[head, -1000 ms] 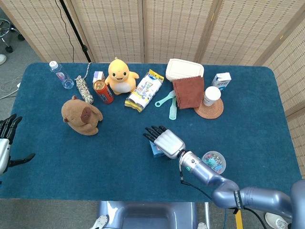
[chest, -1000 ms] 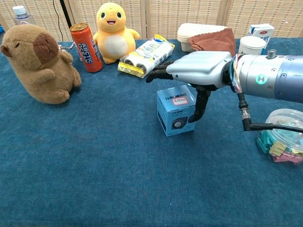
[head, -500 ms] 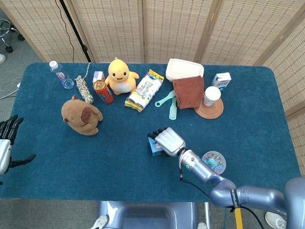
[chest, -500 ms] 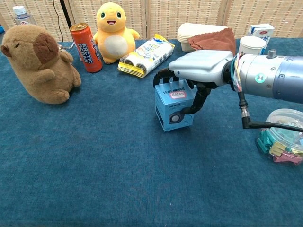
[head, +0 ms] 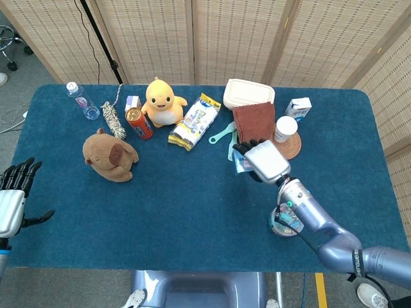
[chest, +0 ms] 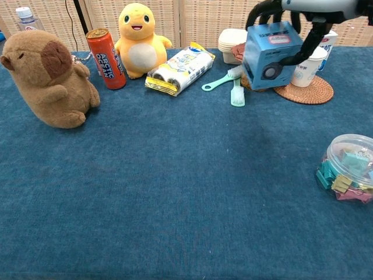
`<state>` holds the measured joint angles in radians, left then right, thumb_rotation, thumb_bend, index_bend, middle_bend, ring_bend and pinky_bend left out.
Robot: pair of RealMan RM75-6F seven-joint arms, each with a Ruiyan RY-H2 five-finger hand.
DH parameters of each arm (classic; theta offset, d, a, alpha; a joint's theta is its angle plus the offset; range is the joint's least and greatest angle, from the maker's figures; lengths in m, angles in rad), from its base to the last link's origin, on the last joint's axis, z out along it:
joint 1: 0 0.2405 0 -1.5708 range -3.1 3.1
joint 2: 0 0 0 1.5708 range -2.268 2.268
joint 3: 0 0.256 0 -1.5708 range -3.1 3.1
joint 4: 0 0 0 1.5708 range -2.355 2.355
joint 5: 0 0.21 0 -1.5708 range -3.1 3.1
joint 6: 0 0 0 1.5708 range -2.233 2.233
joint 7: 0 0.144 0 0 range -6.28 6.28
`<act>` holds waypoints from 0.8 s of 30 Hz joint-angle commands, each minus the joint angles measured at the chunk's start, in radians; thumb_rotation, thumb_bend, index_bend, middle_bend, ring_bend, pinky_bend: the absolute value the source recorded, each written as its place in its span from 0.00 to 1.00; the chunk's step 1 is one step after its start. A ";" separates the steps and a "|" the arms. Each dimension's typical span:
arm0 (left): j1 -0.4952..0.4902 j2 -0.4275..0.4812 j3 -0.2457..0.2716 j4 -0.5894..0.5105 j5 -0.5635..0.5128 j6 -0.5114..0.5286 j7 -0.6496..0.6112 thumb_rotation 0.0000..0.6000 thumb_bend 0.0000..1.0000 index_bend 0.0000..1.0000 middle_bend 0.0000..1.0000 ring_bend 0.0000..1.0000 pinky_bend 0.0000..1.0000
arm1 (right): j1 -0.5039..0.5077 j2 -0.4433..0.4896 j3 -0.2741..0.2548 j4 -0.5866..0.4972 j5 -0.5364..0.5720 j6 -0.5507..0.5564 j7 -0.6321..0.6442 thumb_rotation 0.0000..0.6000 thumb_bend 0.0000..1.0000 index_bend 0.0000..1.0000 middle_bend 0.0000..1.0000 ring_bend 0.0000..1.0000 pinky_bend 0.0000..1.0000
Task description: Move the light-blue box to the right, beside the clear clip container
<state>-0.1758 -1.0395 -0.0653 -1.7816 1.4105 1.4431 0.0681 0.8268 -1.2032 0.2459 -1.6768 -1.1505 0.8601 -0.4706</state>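
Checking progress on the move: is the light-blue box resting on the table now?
No. In the chest view the right hand holds the light-blue box up off the table.

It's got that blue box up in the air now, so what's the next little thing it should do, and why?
Probably carry it toward the robot's right and down. The right hand grips the light-blue box clear of the table, tilted, in front of the brown cloth and the cup on its coaster. The clear clip container sits nearer the front edge, with bare blue cloth beside it for setting the box down.
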 commanded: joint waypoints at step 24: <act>-0.007 -0.025 -0.014 0.001 -0.008 -0.014 0.045 1.00 0.00 0.00 0.00 0.00 0.00 | -0.039 -0.053 -0.131 0.258 -0.066 -0.126 0.218 1.00 0.79 0.42 0.45 0.44 0.43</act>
<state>-0.1821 -1.0634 -0.0779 -1.7827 1.4001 1.4273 0.1143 0.7881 -1.2563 0.1160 -1.4197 -1.2160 0.7351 -0.2531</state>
